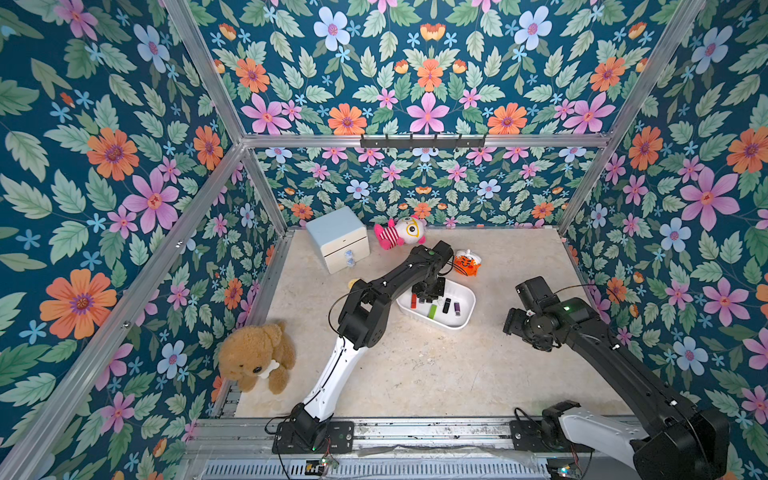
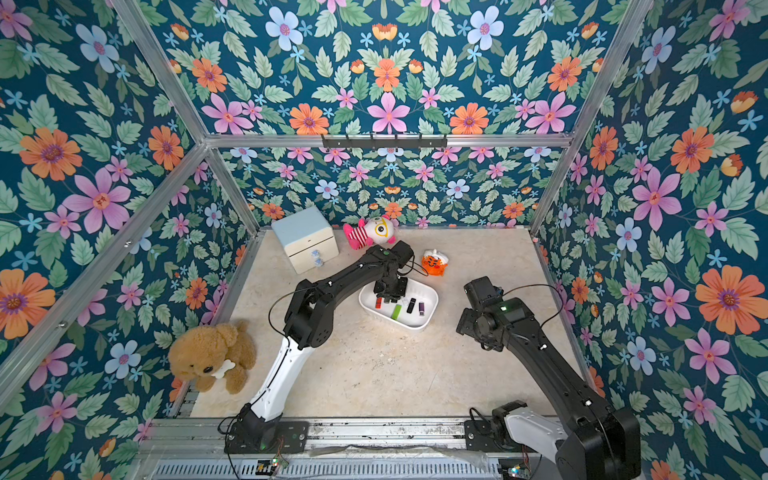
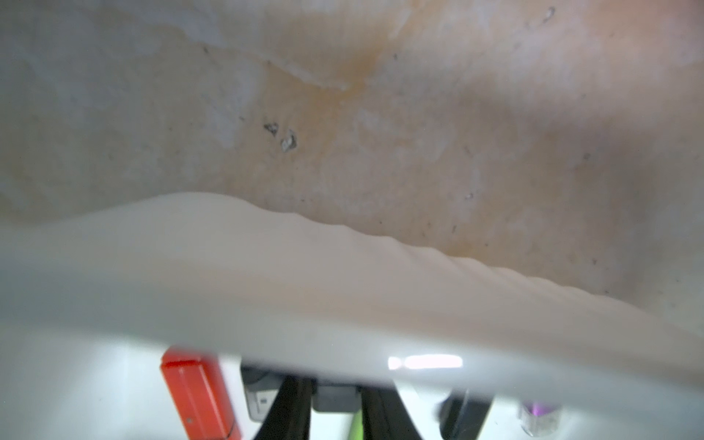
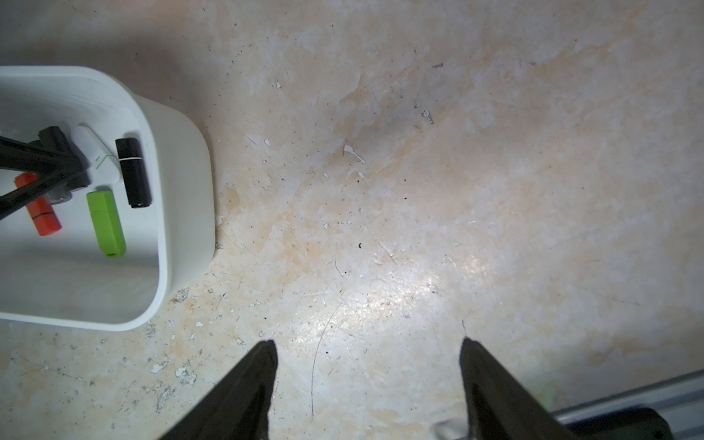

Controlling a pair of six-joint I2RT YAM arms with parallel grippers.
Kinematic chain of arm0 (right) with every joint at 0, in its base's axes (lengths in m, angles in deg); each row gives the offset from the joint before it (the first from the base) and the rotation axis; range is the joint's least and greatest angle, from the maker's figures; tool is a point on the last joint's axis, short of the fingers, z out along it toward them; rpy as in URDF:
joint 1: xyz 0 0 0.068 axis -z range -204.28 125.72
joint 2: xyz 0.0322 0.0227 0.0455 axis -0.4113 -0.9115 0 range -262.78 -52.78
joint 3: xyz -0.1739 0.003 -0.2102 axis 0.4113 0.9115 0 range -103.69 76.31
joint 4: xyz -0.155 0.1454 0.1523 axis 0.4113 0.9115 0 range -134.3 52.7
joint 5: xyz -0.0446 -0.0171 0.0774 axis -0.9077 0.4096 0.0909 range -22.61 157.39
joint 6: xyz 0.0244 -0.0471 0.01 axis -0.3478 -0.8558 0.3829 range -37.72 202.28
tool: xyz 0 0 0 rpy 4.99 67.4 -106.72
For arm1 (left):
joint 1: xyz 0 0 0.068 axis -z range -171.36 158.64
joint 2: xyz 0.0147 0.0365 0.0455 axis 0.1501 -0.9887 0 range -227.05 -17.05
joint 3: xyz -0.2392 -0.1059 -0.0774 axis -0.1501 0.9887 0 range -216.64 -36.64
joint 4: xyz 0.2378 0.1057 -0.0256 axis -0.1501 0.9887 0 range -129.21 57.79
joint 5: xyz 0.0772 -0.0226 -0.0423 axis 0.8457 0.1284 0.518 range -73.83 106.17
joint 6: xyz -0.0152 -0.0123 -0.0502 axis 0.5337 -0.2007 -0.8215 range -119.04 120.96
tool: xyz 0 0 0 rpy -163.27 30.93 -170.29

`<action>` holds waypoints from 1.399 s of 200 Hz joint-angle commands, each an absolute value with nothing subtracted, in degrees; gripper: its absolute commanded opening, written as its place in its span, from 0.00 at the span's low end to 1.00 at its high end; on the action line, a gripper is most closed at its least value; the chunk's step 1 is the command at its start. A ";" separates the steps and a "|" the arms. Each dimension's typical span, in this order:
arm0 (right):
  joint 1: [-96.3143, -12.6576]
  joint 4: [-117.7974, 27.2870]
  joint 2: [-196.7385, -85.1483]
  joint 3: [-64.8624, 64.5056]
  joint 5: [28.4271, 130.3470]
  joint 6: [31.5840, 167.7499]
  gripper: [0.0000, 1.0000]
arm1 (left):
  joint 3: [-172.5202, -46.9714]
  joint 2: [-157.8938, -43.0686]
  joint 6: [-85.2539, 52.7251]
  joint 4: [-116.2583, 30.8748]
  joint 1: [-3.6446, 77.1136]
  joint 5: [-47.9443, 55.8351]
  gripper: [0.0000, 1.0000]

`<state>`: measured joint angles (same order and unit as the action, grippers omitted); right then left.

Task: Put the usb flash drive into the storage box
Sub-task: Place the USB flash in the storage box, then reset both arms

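Teddy bear point(image 1: 255, 359) sits nearest the robot's bases, well apart from the storage box point(image 4: 186, 198), off its left and near side. Closer to the box, off its right side, the right gripper point(image 4: 367, 343) hovers over the table point(image 1: 415, 374), jaws spread wide and holding nothing. The box is a shallow white tub lying flat on the table. Inside it, along the near wall, lie a red drive point(image 4: 42, 217), a green drive point(image 4: 106, 224), a black drive point(image 4: 133, 173) and, at the right end, a purple drive point(image 1: 457, 308), all apart from one another. The left gripper point(image 4: 78, 169) reaches down into the box's left half, jaws drawn almost together. A dark usb flash drive point(image 3: 261, 398) with a silver plug lies inside the box, crossing the fingers just beside the red drive; whether the fingers clamp it cannot be told. Just beyond the box's far wall sits an orange tiger toy point(image 1: 467, 262). Farther behind the box's left end stand a blue-topped drawer cabinet point(image 1: 338, 239) and a striped doll point(image 1: 401, 232).
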<state>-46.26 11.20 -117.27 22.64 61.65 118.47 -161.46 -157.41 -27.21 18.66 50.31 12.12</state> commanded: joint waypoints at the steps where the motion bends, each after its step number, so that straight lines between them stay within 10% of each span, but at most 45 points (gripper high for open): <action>1: -46.26 10.93 -116.99 22.97 62.03 118.23 0.79 | -161.36 -157.34 -26.64 19.23 50.28 12.86 0.19; 132: -46.32 12.68 -113.92 20.92 57.88 117.77 0.80 | -164.22 -148.25 -28.29 17.40 49.56 8.36 0.54; 159: -46.26 10.97 -109.92 19.30 54.12 116.75 0.98 | -162.52 -142.22 -27.78 17.43 47.88 9.39 0.75; 178: -46.26 9.64 -108.90 18.27 50.76 115.99 0.99 | -155.51 -135.56 -26.14 15.64 45.84 13.31 0.99; 245: -45.13 -43.98 -106.57 41.38 26.62 87.30 0.99 | -109.75 -103.86 -15.23 -12.91 27.40 29.81 0.99; 280: -38.61 -63.30 -113.11 51.07 32.01 84.97 0.99 | -84.89 -86.58 -3.09 -40.90 22.69 32.30 0.99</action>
